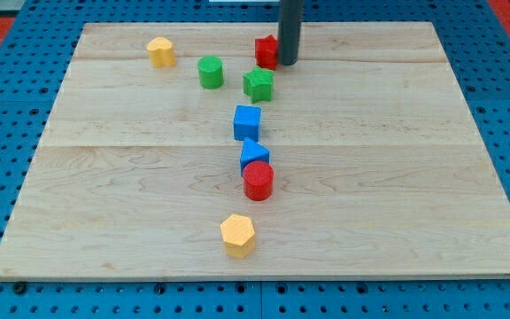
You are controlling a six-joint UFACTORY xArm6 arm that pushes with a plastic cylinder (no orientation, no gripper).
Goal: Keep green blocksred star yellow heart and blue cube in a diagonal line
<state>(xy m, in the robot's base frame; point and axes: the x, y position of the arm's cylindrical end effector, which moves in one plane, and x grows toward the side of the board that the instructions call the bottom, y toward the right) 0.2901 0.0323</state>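
Note:
My tip [288,62] is at the view's top centre, touching the right side of the red star [266,50] and partly hiding it. The green star [258,84] lies just below-left of the tip. The green cylinder [210,72] is to its left. The yellow heart [159,51] sits at the top left. The blue cube [247,122] lies below the green star, near the board's middle.
A blue triangular block [252,153] and a red cylinder [258,180] touch each other below the blue cube. A yellow hexagonal block [237,235] lies near the bottom edge. The wooden board [414,177] rests on a blue pegboard.

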